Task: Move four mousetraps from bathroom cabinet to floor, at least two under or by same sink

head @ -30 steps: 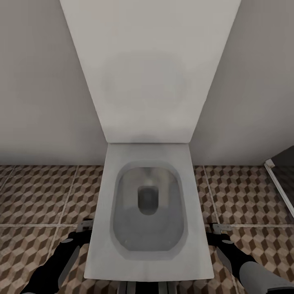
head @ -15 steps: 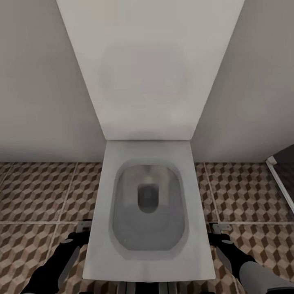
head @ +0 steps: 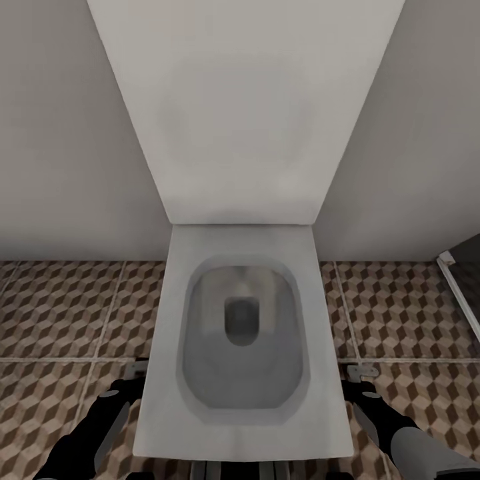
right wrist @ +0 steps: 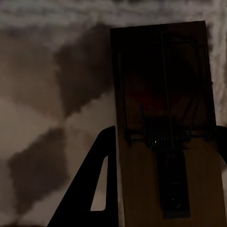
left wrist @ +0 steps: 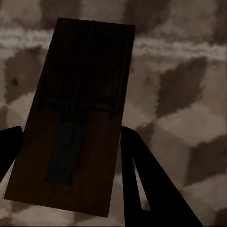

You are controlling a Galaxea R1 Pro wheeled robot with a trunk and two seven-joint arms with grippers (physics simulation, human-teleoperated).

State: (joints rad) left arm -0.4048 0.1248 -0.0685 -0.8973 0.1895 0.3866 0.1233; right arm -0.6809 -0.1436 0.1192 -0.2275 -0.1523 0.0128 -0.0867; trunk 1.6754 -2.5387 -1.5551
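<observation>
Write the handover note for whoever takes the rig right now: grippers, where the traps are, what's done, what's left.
Left gripper: shut on a mousetrap, held over the bathroom floor.
Right gripper: shut on a second mousetrap, also above the tiles.
Head view: the robot faces the toilet, with an arm down each side of it.
Done: two traps picked up. Neither is set down yet.
Left: find the sink, place these two under or beside it, then put the other two on the same floor. Their whereabouts cannot be told from here.
</observation>
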